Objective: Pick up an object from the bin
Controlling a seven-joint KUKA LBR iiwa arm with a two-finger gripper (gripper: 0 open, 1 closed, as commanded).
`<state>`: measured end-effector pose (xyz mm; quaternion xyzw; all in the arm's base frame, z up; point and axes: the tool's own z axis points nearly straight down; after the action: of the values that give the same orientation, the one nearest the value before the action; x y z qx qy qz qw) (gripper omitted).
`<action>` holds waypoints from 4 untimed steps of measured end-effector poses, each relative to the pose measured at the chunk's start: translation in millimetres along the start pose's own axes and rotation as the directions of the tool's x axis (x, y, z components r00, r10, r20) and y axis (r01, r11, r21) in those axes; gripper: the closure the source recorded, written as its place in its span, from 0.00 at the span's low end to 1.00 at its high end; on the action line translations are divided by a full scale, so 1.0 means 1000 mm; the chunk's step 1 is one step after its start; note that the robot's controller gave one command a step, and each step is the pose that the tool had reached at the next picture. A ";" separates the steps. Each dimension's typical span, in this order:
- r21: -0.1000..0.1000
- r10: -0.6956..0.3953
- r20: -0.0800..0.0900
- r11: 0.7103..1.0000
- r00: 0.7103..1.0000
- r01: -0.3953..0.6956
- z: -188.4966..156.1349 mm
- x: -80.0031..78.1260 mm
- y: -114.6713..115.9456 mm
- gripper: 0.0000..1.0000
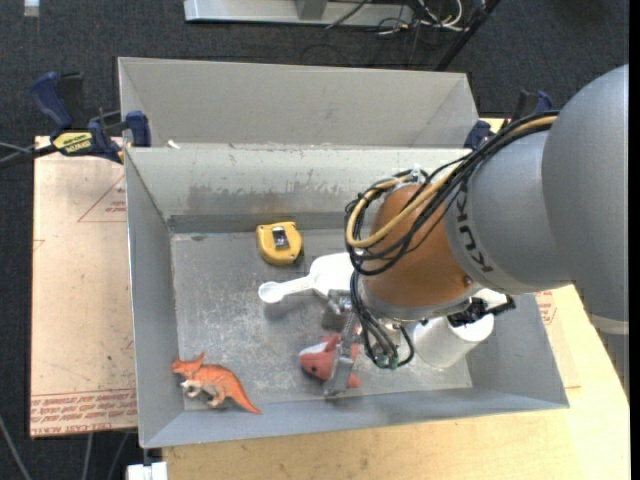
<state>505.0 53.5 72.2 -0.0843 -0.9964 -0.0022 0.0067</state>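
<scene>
My gripper (pixel 343 353) hangs low over the front middle of the bin, under the orange cover on the wrist. A small red toy (pixel 317 362) lies on the floor right against the gripper's left side, partly hidden by it. A white plastic scoop (pixel 300 284) lies just behind the gripper, its handle pointing left and its bowl running under the arm.
A yellow tape measure (pixel 279 242) sits near the back wall. In the front left corner stands an orange dinosaur toy (pixel 214 384). A white round container (pixel 452 345) lies at the right under the arm. The arm covers the bin's right half.
</scene>
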 end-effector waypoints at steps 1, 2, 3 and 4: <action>0.008 -0.318 0.020 0.948 0.948 0.318 0.003 0.010 -0.056 1.00; 0.007 -0.318 0.021 0.948 0.948 0.318 0.003 0.010 -0.055 1.00; 0.007 -0.332 0.022 0.943 0.943 0.332 -0.112 -0.001 -0.045 1.00; 0.007 -0.332 0.022 0.943 0.943 0.332 -0.112 -0.001 -0.045 1.00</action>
<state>499.5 8.0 184.0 0.0845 -0.9964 -0.0007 -0.0050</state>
